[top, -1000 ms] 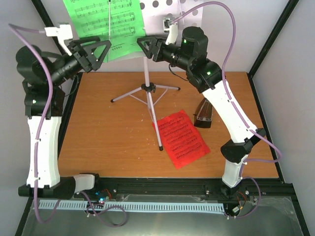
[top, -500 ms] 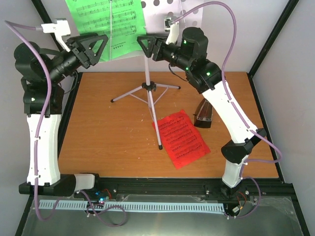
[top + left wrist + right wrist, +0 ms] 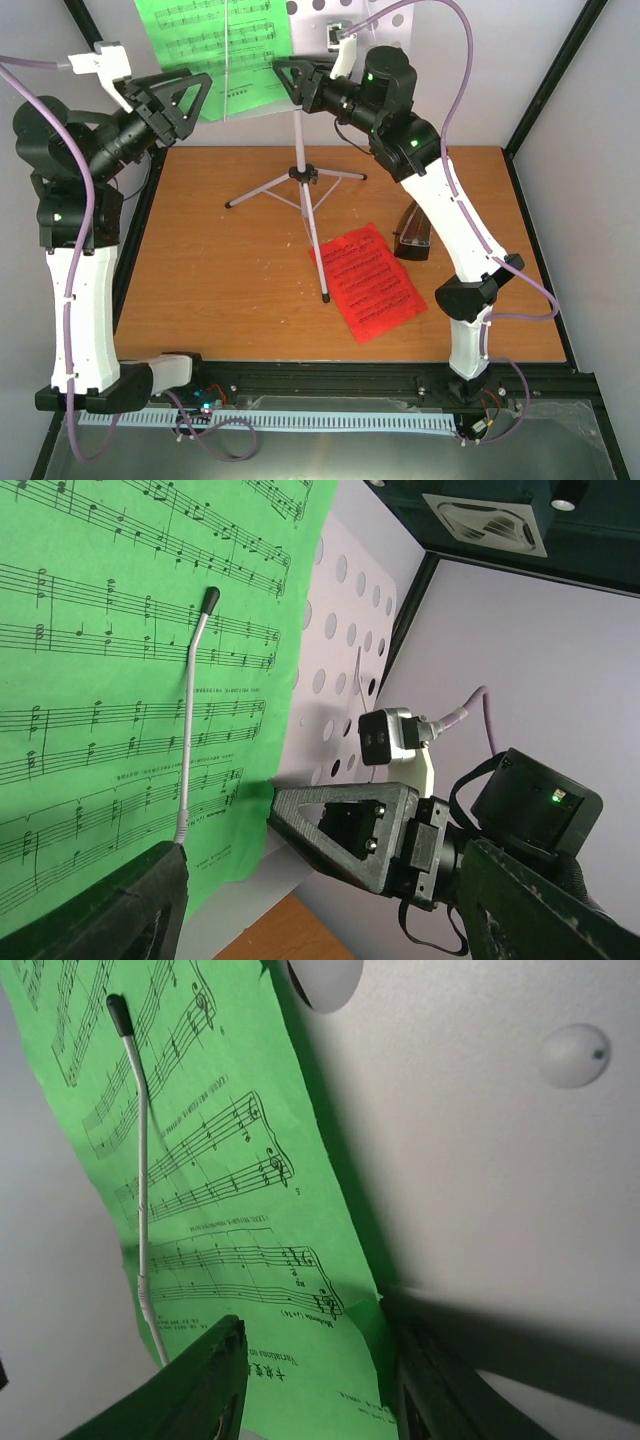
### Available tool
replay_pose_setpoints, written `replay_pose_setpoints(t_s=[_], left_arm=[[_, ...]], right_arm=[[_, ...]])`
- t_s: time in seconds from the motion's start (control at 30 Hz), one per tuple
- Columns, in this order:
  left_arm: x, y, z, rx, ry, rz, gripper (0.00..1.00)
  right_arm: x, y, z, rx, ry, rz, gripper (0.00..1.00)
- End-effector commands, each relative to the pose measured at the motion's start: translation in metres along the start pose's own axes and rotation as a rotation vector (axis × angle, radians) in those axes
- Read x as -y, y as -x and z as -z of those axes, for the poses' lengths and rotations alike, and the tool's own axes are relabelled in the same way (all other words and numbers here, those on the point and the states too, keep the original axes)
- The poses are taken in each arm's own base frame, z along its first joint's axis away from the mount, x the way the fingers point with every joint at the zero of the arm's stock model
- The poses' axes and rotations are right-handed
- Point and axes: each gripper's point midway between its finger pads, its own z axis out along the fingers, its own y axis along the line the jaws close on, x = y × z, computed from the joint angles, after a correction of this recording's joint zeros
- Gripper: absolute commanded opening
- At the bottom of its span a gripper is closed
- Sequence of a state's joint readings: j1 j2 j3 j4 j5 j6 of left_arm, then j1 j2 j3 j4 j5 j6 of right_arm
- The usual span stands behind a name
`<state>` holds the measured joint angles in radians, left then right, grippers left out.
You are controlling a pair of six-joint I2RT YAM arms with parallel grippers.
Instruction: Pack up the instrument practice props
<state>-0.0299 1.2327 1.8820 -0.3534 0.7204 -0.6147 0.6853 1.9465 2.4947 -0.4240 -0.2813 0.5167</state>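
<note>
The green music sheet (image 3: 215, 50) lies on the pale perforated desk (image 3: 325, 12) of the music stand, whose thin silver tripod legs (image 3: 300, 185) stand on the table. My right gripper (image 3: 286, 80) is open, its jaws either side of the sheet's lower right corner (image 3: 350, 1310). My left gripper (image 3: 188, 98) is wide open and empty, just left of the sheet's lower edge (image 3: 120, 780). The red music sheet (image 3: 372, 282) lies flat on the table. The black metronome (image 3: 413, 232) lies behind my right arm.
A thin wire page holder (image 3: 192, 720) presses on the green sheet and also shows in the right wrist view (image 3: 142, 1180). The wooden tabletop (image 3: 220, 270) has black frame posts at its sides. A cable rail (image 3: 260, 420) runs along the near edge.
Both grippers have risen. The left one moved up and left beside the sheet. The right one moved up closer to the sheet's lower right corner. The red sheet and metronome have not moved.
</note>
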Motion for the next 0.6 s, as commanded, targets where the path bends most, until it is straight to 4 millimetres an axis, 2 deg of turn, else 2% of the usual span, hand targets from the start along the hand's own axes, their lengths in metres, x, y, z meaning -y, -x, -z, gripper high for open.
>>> replay_pose_setpoints(t_s=[0.0,0.1,0.23,0.37,0.57], left_arm=[[0.007,0.003,0.01,0.007,0.021,-0.016,0.75],[0.007,-0.003,0.009,-0.017,0.007,0.002,0.74],[0.008,-0.005,0.012,-0.019,0.015,0.0,0.74],[0.009,-0.007,0.013,-0.019,0.006,0.009,0.74],[0.011,-0.009,0.013,-0.026,-0.009,0.023,0.71]], right_arm=[[0.0,-0.002,-0.002,-0.006,0.001,-0.013,0.4],[0.003,-0.002,-0.001,-0.008,-0.024,-0.008,0.38],[0.013,0.002,0.011,0.003,-0.107,0.031,0.4],[0.02,-0.004,0.013,-0.006,-0.133,0.038,0.4],[0.013,-0.008,0.001,-0.018,-0.065,0.024,0.29]])
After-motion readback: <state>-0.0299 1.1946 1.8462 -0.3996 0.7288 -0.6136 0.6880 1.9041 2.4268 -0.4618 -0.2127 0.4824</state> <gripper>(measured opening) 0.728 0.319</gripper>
